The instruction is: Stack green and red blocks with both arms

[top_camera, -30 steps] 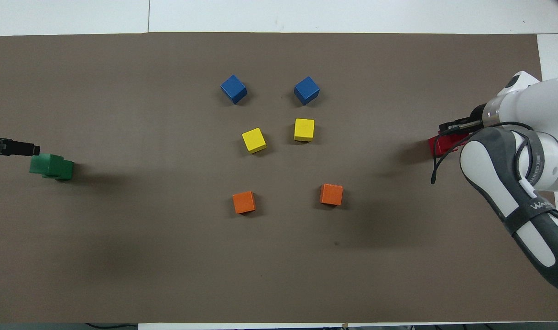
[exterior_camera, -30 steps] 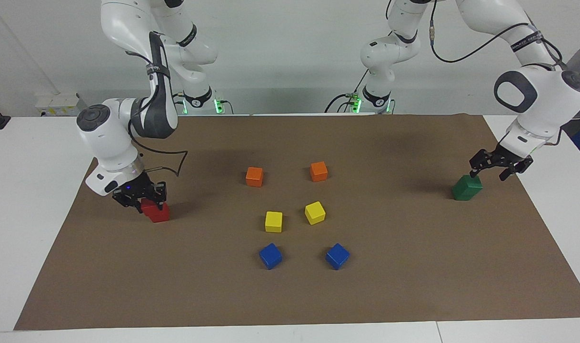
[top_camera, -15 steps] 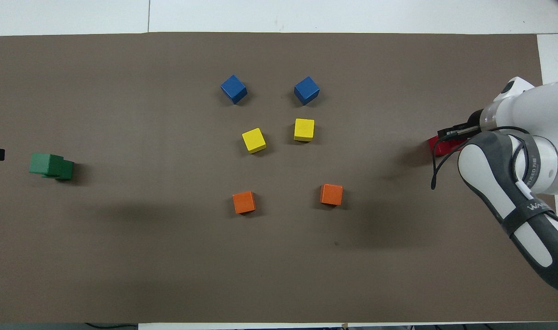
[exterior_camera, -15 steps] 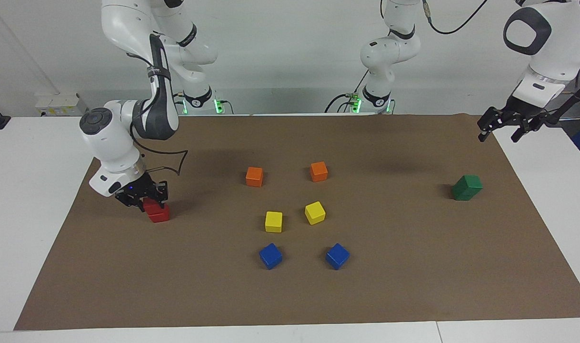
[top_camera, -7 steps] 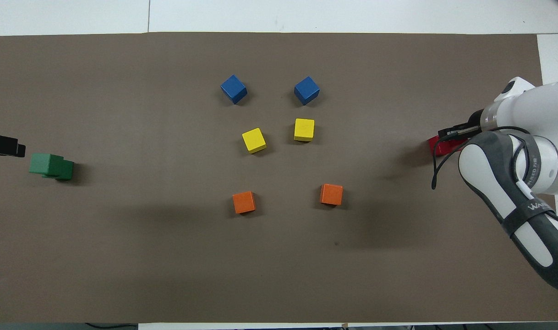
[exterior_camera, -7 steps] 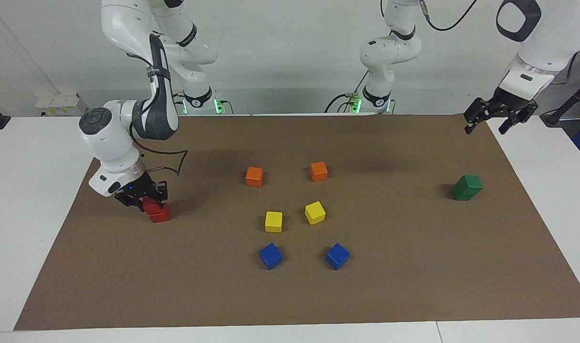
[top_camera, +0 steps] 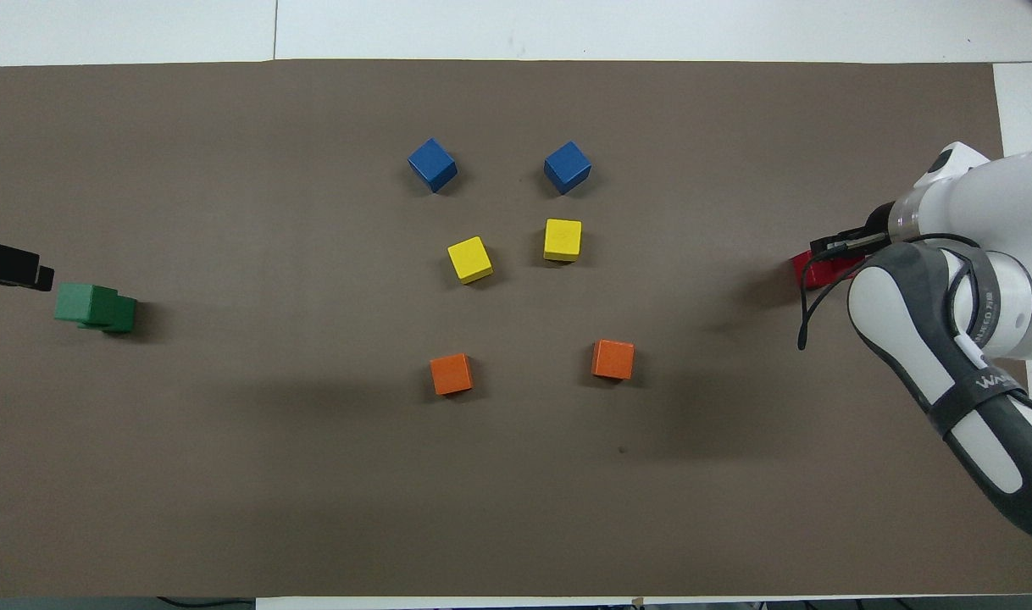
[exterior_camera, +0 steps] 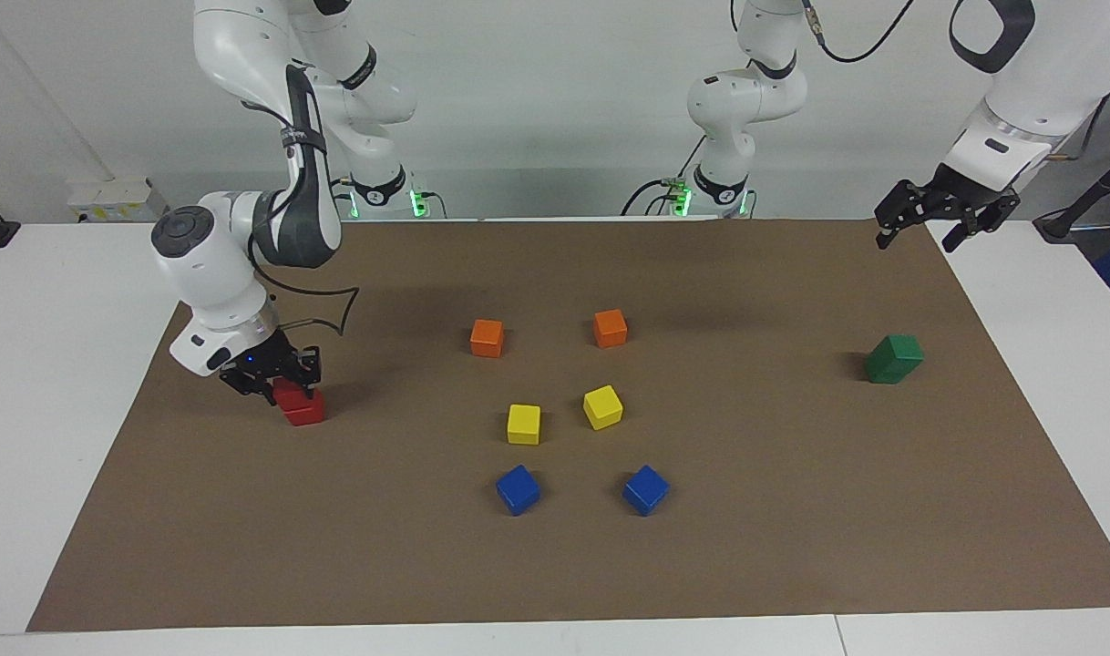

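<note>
Two stacks stand, green blocks (exterior_camera: 893, 358) and red blocks (exterior_camera: 301, 404).
Right gripper (exterior_camera: 277, 380) clamps the upper red block; left gripper (exterior_camera: 919, 221), fingers apart, hangs above the mat (exterior_camera: 792, 510) near the green stack.

Middle of the brown mat (exterior_camera: 555, 565) is the crowded bit: two orange cubes (exterior_camera: 487, 337) nearest the robots, then two yellow cubes (exterior_camera: 523, 424), then two blue cubes (exterior_camera: 518, 489), each pair with a gap between. Wide bare mat lies on both sides of that cluster. The green stack (exterior_camera: 893, 358) sits alone at the left arm's end with open mat all around it. At the right arm's end, the right gripper (exterior_camera: 272, 381) and its forearm crowd the red stack (exterior_camera: 302, 407).
</note>
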You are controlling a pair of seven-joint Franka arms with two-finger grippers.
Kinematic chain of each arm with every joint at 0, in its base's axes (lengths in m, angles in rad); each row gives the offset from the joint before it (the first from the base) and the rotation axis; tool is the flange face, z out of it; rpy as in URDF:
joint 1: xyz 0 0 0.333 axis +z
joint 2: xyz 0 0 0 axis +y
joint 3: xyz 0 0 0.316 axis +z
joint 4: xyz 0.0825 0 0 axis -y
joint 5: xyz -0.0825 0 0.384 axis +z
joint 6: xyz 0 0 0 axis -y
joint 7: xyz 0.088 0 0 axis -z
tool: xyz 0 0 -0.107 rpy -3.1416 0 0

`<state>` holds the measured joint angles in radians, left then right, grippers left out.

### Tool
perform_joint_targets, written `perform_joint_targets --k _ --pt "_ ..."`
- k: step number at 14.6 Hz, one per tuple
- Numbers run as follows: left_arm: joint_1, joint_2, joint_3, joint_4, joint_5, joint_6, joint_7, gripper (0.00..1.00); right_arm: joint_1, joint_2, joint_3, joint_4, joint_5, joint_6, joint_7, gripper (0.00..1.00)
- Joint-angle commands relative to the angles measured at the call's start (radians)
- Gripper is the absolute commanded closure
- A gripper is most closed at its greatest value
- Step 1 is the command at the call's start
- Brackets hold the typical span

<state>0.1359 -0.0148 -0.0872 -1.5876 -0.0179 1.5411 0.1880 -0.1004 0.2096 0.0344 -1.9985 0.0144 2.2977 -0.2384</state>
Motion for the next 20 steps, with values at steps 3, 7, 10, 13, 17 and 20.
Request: perform_joint_targets --k 3,7,10,13,17,20 --pt "-0.036 0.009 0.018 0.04 0.019 -0.038 -0.018 0.0 -0.012 -0.019 0.007 -0.025 0.007 0.022 0.011 0.65" --pt "-0.051 0.001 0.018 0.034 0.024 -0.041 -0.065 0.0 -0.012 -0.019 0.007 -0.025 0.007 0.022 0.014 0.09" --pt "-0.064 -0.001 0.018 0.034 0.026 -0.039 -0.082 0.0 -0.012 -0.019 0.007 -0.023 0.007 0.022 0.014 0.05" --pt "-0.064 -0.004 0.02 0.029 0.039 -0.029 -0.082 0.0 -0.013 -0.018 0.007 -0.008 0.01 0.003 0.021 0.04" --pt "-0.062 -0.004 0.02 0.026 0.024 -0.015 -0.084 0.0 -0.001 -0.07 0.01 0.049 0.01 -0.14 0.105 0.02" --pt "-0.055 -0.004 0.02 0.024 0.019 -0.007 -0.085 0.0 -0.001 -0.168 0.032 0.069 0.01 -0.262 0.142 0.01"
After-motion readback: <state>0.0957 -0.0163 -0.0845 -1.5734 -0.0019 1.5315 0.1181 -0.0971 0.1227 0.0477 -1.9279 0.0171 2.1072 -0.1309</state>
